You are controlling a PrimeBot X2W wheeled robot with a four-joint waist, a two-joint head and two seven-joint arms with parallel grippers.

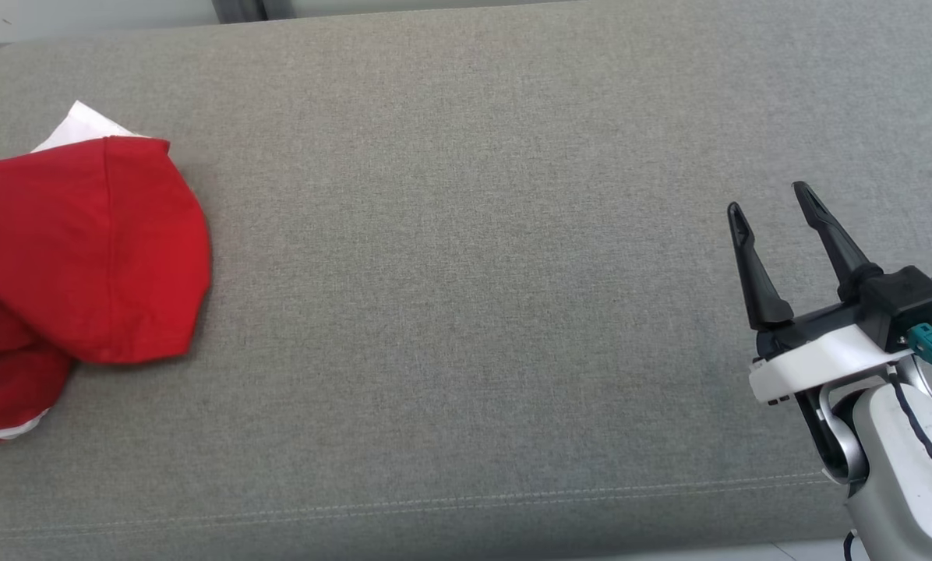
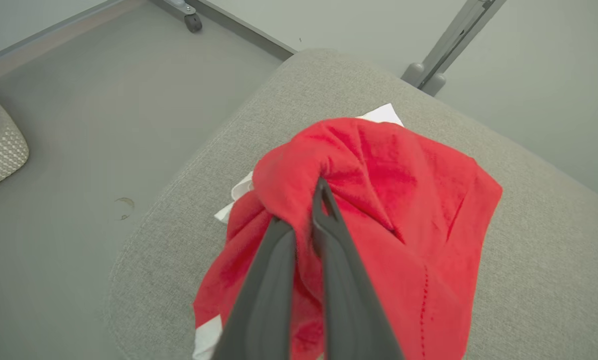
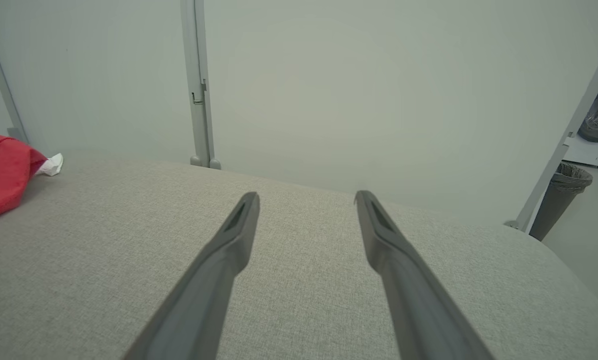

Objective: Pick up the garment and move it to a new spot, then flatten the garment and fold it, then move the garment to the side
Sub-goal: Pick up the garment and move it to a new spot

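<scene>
Pinching red garment (image 2: 404, 195), left gripper (image 2: 303, 212) clamped tight on a bunched fold; right gripper (image 1: 770, 199) spread wide, empty, garment well apart to its left.

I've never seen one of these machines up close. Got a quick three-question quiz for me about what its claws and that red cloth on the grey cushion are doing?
1. True or false: the right claw is gripping the red garment.
2. Pick one. The left claw is: A wide open, B shut on the red garment, C half open with nothing in it.
3. Fill the gap: the red garment sits at the robot's ____ end of the grey cushion.

Key: 1 false, it stands open over bare cushion, apart from the garment. 2 B. 3 left.
</scene>
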